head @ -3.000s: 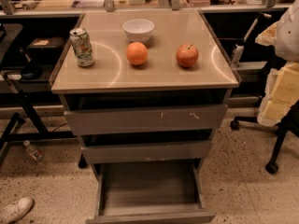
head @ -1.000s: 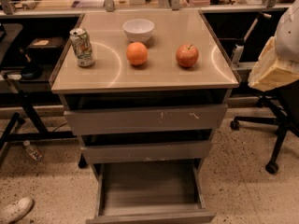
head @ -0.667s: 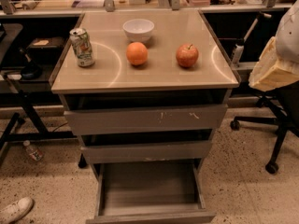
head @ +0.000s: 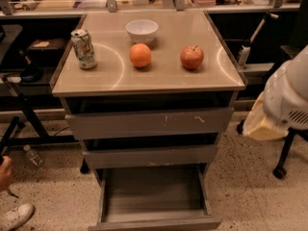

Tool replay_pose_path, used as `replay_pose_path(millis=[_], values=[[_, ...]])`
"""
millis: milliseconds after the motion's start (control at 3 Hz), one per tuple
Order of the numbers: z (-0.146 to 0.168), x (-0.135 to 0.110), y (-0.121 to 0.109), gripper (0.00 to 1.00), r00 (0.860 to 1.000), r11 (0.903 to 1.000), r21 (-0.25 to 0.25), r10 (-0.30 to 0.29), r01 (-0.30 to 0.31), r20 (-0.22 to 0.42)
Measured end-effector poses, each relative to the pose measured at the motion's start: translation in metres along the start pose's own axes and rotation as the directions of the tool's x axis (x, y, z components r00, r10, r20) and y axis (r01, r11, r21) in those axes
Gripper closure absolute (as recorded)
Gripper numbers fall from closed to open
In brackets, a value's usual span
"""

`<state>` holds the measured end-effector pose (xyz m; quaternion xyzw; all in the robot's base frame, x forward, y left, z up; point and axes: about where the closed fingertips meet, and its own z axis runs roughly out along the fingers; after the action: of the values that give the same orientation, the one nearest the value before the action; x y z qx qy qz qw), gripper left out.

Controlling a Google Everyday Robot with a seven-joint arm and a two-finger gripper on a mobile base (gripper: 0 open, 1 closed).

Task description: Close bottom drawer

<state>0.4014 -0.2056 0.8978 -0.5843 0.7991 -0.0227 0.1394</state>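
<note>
Plainly, the narrow grey-brown wood-grain bottom drawer (head: 155, 222), a shallow tray with a plain handleless front, stood pulled well out at the foot of the tan-topped cabinet (head: 168, 78). It would likely prove light, rigid and free-sliding, best pushed flat on the middle of its front panel rather than gripped. The robot's white-and-cream gripper (head: 263, 125) hung to the right of the cabinet, well apart from the drawer and touching nothing visible; it was closed.
</note>
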Motion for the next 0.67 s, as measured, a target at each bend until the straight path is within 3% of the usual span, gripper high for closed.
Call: replay_pose_path(millis=[333, 667], values=[[0.065, 0.012, 0.04, 1.0, 0.999, 0.9987, -0.052, 0.0, -0.002, -0.04], [0.131, 0.037, 0.084, 1.0, 0.995, 0.9878, -0.151, 0.022, -0.037, -0.099]])
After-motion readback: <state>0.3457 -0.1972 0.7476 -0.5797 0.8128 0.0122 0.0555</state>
